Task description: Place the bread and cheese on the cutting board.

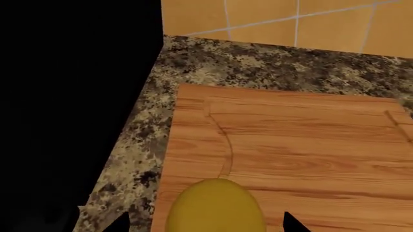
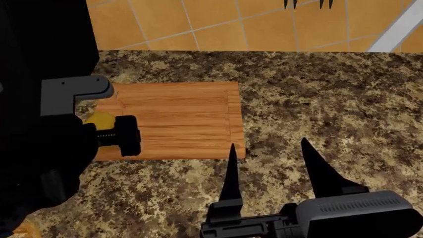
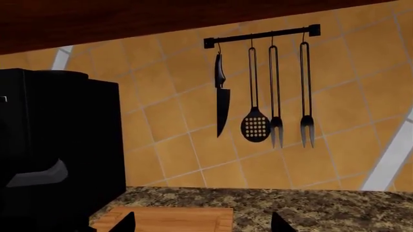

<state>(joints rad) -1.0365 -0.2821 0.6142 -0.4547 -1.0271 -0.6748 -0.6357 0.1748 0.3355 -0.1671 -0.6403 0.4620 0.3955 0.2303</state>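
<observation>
Speckled granite desk [image 2: 317,99] under orange tiles. My left gripper [image 1: 206,223] is open around the cheese [image 1: 215,205] on the board's [image 2: 178,121] left end. Next I draw that gripper away. Right gripper [image 2: 270,161] is open, empty; bread partly seen at the head view's bottom-left corner.

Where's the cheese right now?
The cheese sits on the cutting board's left end, between the left gripper's jaws; the head view shows only a yellow sliver behind that arm.

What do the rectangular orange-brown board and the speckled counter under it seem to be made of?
The cutting board looks like matte wood: grain lines run along it and a groove is carved near its edge. The counter looks like polished granite, mottled brown, black and cream, though it may be imitation.
</observation>
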